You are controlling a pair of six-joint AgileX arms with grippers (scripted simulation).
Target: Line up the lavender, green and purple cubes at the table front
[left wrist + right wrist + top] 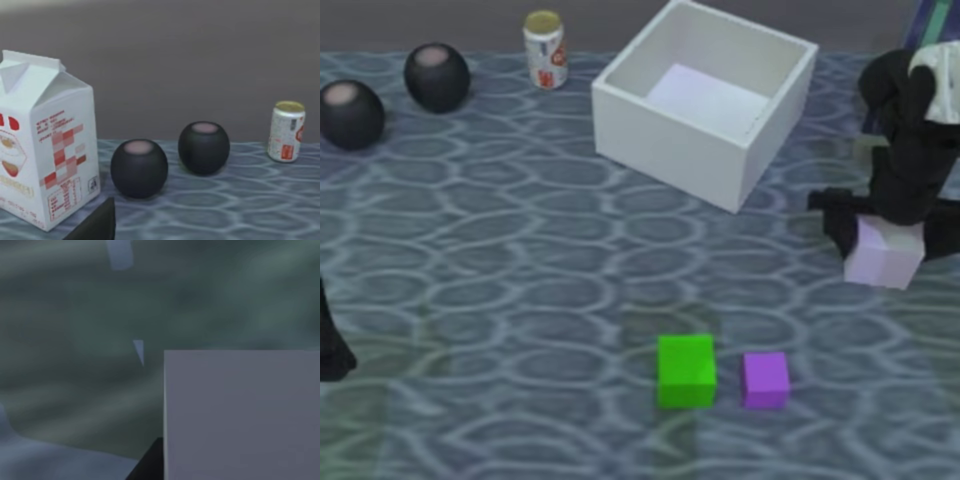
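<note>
The right gripper (865,228) sits directly over the lavender cube (888,255) at the table's (520,300) right, grip unclear, well behind the green cube (686,370) and purple cube (765,379) at front.

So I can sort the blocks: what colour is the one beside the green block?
Vivid purple block, clearest in the top view, right of the green block.

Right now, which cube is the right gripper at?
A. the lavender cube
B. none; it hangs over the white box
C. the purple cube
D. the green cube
A: in the top view the right gripper is down on the lavender cube at the table's right side, while the green cube and the purple cube sit side by side near the front, well apart from it.
</note>
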